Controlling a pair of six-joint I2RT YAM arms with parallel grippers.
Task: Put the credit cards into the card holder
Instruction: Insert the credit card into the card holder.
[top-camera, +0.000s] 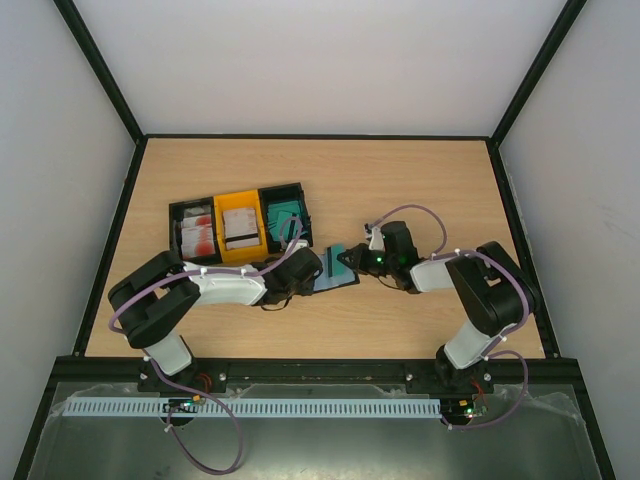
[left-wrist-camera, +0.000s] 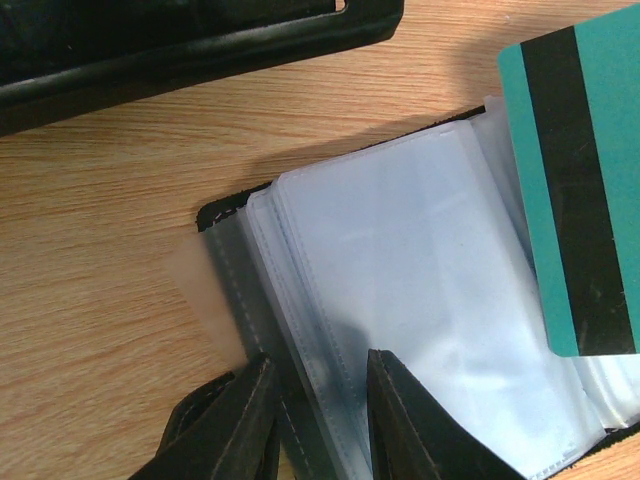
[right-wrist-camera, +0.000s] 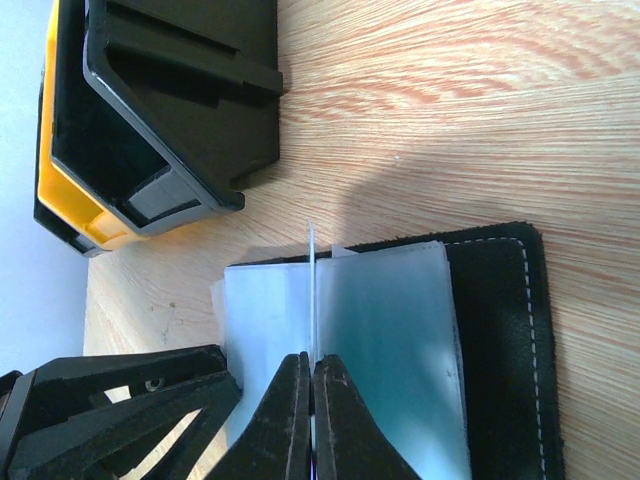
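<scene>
The black card holder (top-camera: 338, 281) lies open on the table, its clear sleeves up (left-wrist-camera: 400, 250); its black cover shows in the right wrist view (right-wrist-camera: 495, 330). My left gripper (left-wrist-camera: 320, 375) is partly open, its fingers straddling the holder's near sleeve edge. My right gripper (right-wrist-camera: 312, 365) is shut on a teal credit card with a dark stripe (left-wrist-camera: 580, 190). It holds the card at a slant over the sleeves. More credit cards sit in the bins: red-and-white (top-camera: 197, 235), white striped (top-camera: 240, 228), teal (top-camera: 285, 215).
Three bins stand in a row behind the holder: a black one (top-camera: 190, 206), a yellow one (top-camera: 238, 195), a black one (top-camera: 282, 189). The nearest black bin (right-wrist-camera: 180, 100) is close beyond the holder. Both grippers (top-camera: 305, 272) (top-camera: 347, 262) meet mid-table.
</scene>
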